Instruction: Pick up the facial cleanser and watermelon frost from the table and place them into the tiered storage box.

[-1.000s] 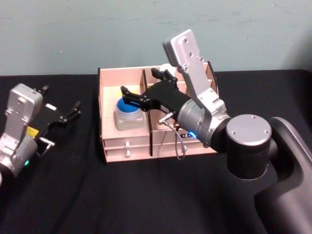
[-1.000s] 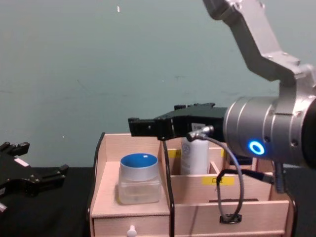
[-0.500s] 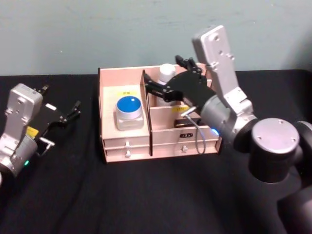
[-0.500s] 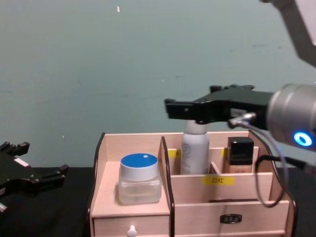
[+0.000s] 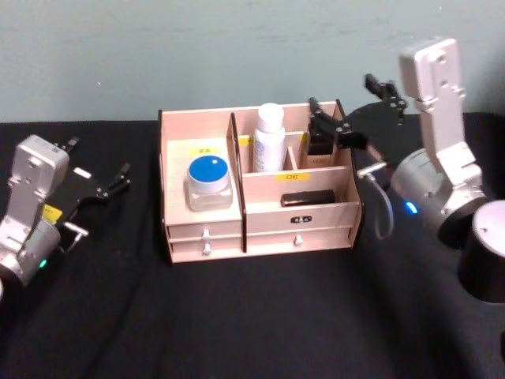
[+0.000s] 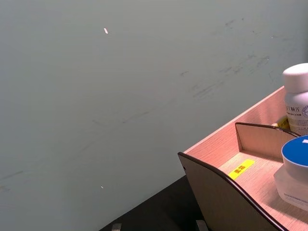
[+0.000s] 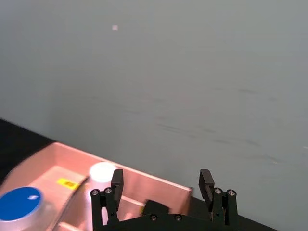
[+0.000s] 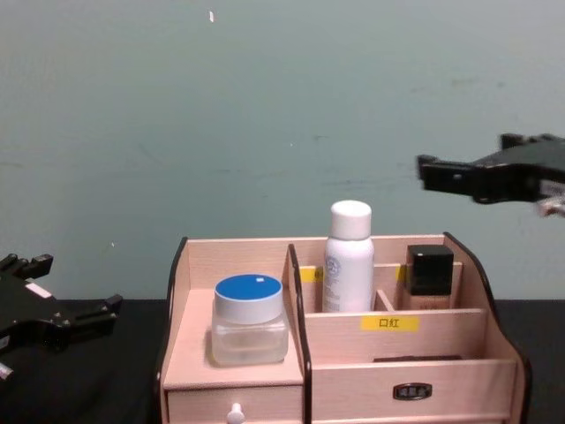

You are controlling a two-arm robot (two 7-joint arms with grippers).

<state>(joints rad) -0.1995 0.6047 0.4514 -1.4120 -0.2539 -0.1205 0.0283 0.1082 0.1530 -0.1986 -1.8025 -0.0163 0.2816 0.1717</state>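
Note:
The tiered storage box stands mid-table on the black cloth. Its left compartment holds a clear jar with a blue lid; a white bottle with a white cap stands upright in the back middle slot. I cannot tell which is the facial cleanser and which the watermelon frost. My right gripper hovers open and empty above the box's right rear corner, clear of both items; from the chest it sits high at the right. The right wrist view looks past the gripper down at the jar and bottle cap.
My left gripper rests open over the cloth left of the box. A black-capped bottle and a black tube occupy the box's right slots. A teal wall rises behind the table. Black cloth stretches in front of the box.
My right gripper drew back from above the blue-lidded jar, swinging right and up past the bottle to the box's right rear corner, open and empty. The left arm stayed still.

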